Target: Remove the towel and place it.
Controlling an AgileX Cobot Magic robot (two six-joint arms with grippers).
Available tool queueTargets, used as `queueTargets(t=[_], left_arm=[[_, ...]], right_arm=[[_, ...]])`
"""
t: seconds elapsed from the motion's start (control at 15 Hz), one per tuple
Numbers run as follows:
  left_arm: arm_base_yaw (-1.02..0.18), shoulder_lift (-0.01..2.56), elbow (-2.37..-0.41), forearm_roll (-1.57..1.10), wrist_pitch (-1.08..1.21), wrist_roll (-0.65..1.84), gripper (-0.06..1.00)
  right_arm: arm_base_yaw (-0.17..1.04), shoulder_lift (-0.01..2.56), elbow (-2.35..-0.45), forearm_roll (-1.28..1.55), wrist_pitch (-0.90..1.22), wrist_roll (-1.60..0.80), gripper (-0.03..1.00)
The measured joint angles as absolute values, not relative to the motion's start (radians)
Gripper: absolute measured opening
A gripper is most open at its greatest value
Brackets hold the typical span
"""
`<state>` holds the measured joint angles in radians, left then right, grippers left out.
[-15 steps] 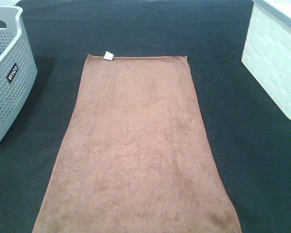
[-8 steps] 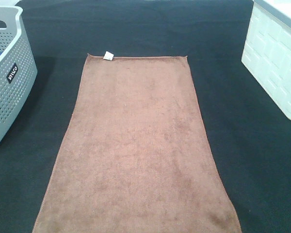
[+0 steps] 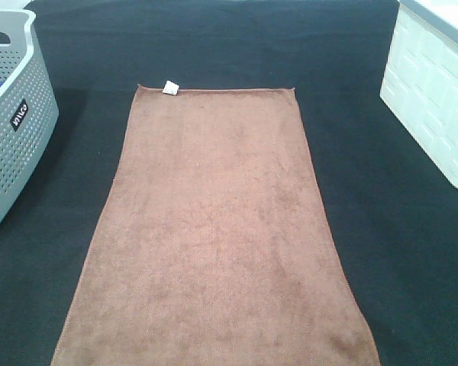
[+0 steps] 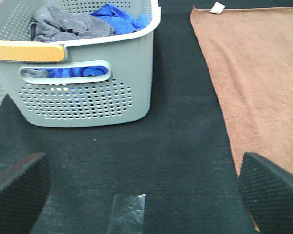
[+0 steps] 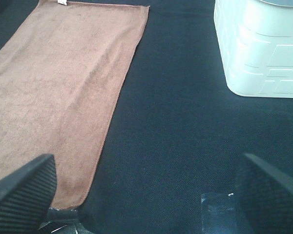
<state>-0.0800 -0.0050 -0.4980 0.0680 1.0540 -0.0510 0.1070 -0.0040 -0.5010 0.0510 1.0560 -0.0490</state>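
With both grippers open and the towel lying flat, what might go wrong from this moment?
1. The towel lies flat against the black cloth, so the left gripper or right gripper may pinch the cloth as well, or slip off the thin edge.
2. The grey basket already holds grey and blue laundry; if the towel goes there, so large a towel may hang over the rim.
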Motion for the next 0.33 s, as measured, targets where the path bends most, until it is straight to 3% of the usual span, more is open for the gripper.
queueTargets(t=[0.33], left_arm=[[-0.08, -0.005, -0.498, 0.016, 1.053, -0.048, 0.99]], right_arm=[[0.107, -0.004, -0.501, 0.051, 1.056, -0.046, 0.94]])
